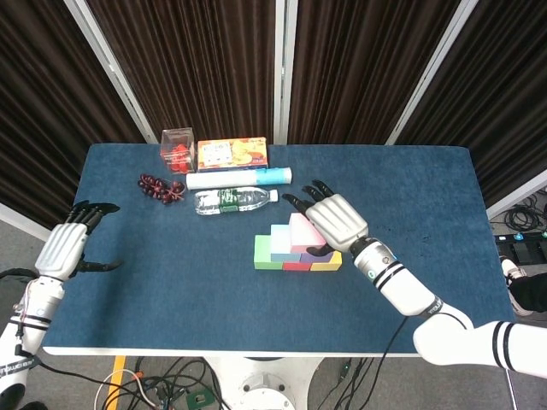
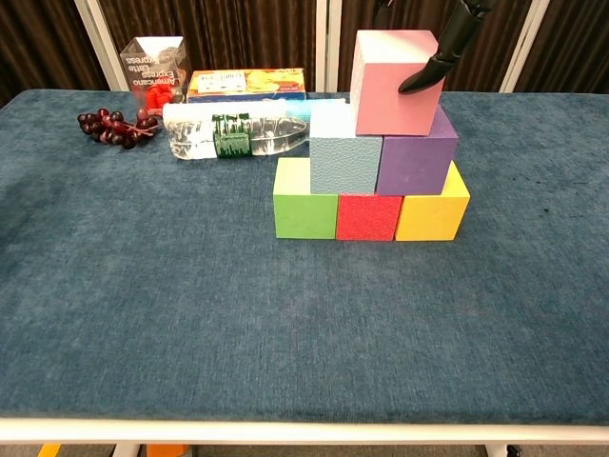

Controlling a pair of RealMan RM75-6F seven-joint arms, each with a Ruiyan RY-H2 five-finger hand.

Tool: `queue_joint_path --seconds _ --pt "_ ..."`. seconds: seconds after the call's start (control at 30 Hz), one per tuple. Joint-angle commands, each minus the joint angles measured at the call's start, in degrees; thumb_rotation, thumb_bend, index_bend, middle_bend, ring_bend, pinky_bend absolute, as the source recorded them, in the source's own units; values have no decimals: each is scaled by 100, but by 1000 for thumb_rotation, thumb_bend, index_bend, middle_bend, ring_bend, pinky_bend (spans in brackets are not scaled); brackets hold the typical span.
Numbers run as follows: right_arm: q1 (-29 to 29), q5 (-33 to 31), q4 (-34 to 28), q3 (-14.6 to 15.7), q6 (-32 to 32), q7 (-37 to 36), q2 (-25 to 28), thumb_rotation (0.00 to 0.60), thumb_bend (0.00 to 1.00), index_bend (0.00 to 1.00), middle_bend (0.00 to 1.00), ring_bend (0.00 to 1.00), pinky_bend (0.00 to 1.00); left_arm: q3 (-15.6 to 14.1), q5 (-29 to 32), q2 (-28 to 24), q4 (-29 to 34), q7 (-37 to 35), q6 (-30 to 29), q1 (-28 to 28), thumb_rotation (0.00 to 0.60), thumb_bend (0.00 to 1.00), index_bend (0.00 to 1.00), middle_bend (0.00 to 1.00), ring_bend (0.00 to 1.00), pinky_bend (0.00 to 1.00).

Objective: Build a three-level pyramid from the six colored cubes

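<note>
The pink cube (image 2: 397, 82) sits atop the light blue cube (image 2: 344, 151) and purple cube (image 2: 417, 158), above green (image 2: 304, 204), red (image 2: 366, 215) and yellow (image 2: 433, 211). The right hand (image 1: 335, 220) seems to grip it, fingertip on its face. The left hand (image 1: 64, 248) hovers spread, holding nothing.
</note>
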State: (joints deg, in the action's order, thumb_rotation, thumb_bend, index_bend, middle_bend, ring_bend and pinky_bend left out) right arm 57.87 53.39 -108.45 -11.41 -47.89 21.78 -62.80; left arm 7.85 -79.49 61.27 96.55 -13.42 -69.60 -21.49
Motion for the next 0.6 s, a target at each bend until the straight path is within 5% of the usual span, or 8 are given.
queue_joint_path --seconds 0.03,0.6 --pt "20 -39 4 6 -28 36 -23 600 101 51 386 68 0 1 1 5 -13 -17 1 0 600 79 183 147 92 65" --pt "81 -137 -22 35 -34 70 -34 600 101 51 384 68 0 2 -6 4 -33 -63 -30 22 600 79 183 147 92 65"
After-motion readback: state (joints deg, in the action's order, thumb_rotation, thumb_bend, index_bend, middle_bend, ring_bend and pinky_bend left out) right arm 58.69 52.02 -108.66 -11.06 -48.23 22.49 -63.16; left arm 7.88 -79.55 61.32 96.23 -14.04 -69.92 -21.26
